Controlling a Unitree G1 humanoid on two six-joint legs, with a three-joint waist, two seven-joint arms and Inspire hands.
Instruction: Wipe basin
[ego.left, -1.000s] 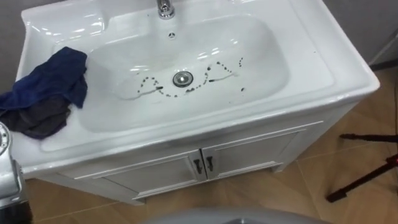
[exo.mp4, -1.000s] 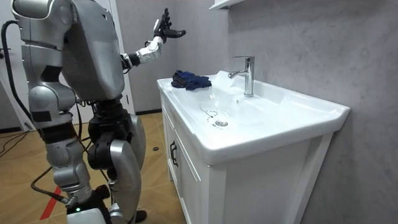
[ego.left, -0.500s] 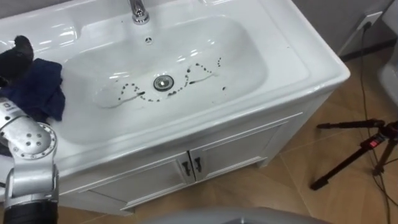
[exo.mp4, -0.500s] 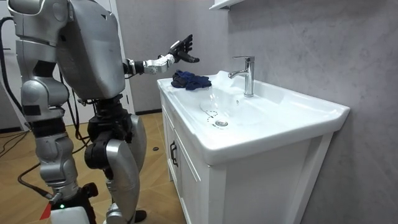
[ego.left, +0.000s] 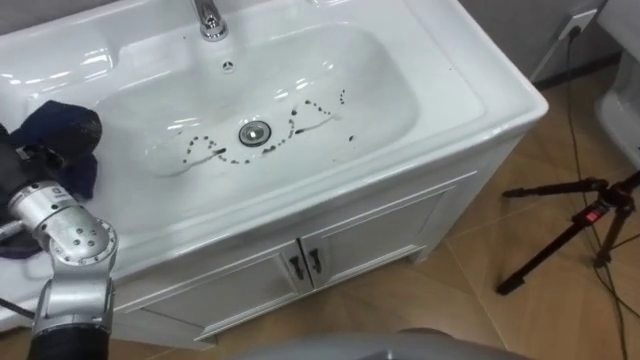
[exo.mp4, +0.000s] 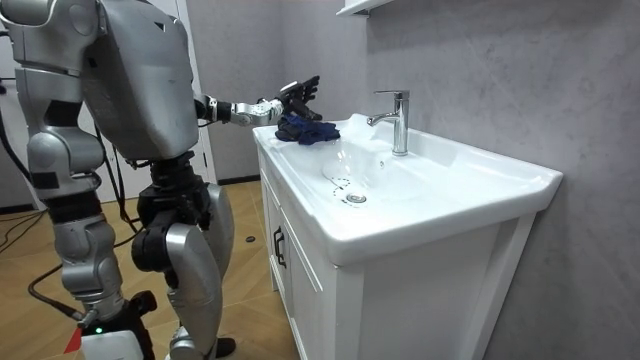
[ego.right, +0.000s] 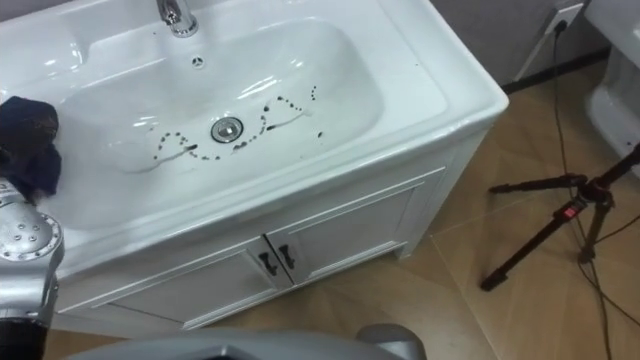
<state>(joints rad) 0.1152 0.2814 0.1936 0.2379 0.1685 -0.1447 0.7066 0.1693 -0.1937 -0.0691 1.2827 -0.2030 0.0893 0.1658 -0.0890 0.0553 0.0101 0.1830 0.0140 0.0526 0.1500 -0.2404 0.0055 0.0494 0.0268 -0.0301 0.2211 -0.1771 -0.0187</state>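
Basin (ego.left: 400, 95): white glazed ceramic, one piece, with a rounded rectangular bowl, a broad flat rim and glossy highlights.
Faucet (ego.left: 207, 18): polished chrome, at the middle of the back edge. The room view shows it as an upright column with a straight spout.
Drain (ego.left: 254, 132): a round metal ring at the bottom of the bowl.
Dark marks (ego.left: 310, 108): dotted, looping trails on the bowl floor on both sides of the drain, with a few loose specks towards the right.
Cloth (ego.left: 70, 130): dark blue, soft and crumpled into a heap on the flat rim at the basin's left edge, outside the bowl.
Cabinet doors (ego.left: 380, 235): white panelled pair under the front edge, with small dark handles (ego.left: 305, 263) where they meet.
Tripod (ego.left: 560, 225): black legs on the wooden floor (ego.left: 480, 320), right of the cabinet, seen in the eye views.
Wall (exo.mp4: 480, 80): grey and mottled, seen in the room view, which also shows the robot standing at the front of the cabinet near its left end.
Left hand (exo.mp4: 298, 93): black, on a silver forearm, reached out over the cloth with fingers straight and spread, gripping nothing. I cannot tell whether it touches the cloth.
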